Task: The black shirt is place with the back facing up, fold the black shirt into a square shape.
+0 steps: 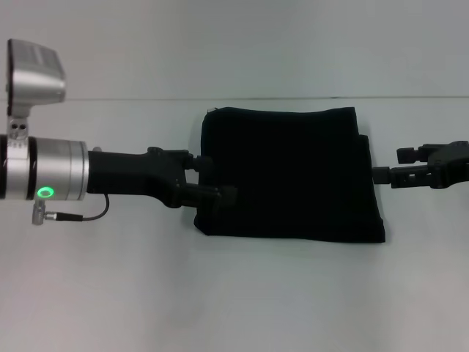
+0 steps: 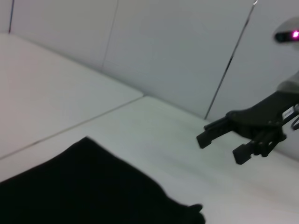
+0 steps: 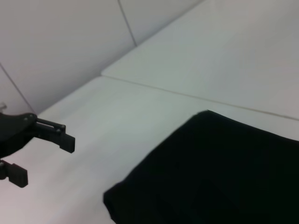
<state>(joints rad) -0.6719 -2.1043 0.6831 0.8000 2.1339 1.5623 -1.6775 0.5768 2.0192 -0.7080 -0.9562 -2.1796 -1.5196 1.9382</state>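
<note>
The black shirt point(image 1: 286, 172) lies folded into a rough square on the white table point(image 1: 234, 301). It also shows in the left wrist view point(image 2: 88, 186) and the right wrist view point(image 3: 219, 172). My left gripper point(image 1: 215, 178) is open at the shirt's left edge, just off the fabric, and holds nothing; the right wrist view shows it point(image 3: 46, 162) apart from the shirt. My right gripper point(image 1: 387, 166) is open and empty just right of the shirt's right edge; the left wrist view shows it point(image 2: 217, 149) above the table beyond the shirt.
A seam in the table runs close behind the shirt. A thin cable point(image 1: 80, 215) hangs under the left arm. Bare table surface lies in front of the shirt and on both sides.
</note>
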